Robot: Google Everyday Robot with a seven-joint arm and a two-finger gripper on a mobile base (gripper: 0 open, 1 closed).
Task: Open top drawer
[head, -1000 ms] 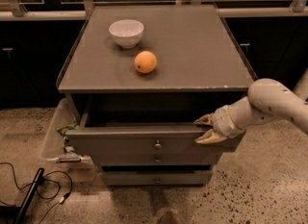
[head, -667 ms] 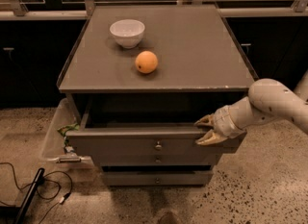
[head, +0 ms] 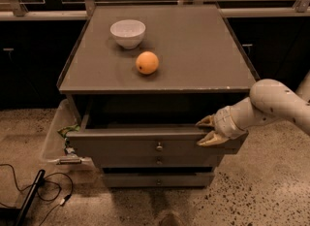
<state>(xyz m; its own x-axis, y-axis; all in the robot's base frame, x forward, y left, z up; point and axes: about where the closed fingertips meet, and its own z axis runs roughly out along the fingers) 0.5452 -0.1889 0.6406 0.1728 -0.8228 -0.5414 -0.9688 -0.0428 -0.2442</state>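
Almost nothing changes across the last second; the wide grey wooden top drawer with a small round metal knob (head: 121, 145) stands pulled partway out of the grey table (head: 193, 50) to the same extent as a second ago, its dark interior showing as a band between the table's top slab and the drawer front; the robot's tan two-finger gripper (head: 203, 132) on its white arm (head: 271, 104) sits at the same spot, at the right end of the drawer front's upper edge, well to the right of the knob (head: 159, 147); its fingers (head: 207, 121) are apart, one above the rim and one in front of the face, with the rim running between them, though whether they press on the wood I cannot tell; of the two narrower grey drawers below (head: 159, 162), the lowest is slightly open, and the white ceramic bowl (head: 128, 32) and the round orange fruit (head: 147, 62) rest near each other on the table top in their former places; I judge from this stillness that the pull has either paused or reached its end; the drawer already counts as open, so the task looks largely done, and what is left is probably a little more travel or simply letting go and backing the arm away without nudging the front shut.
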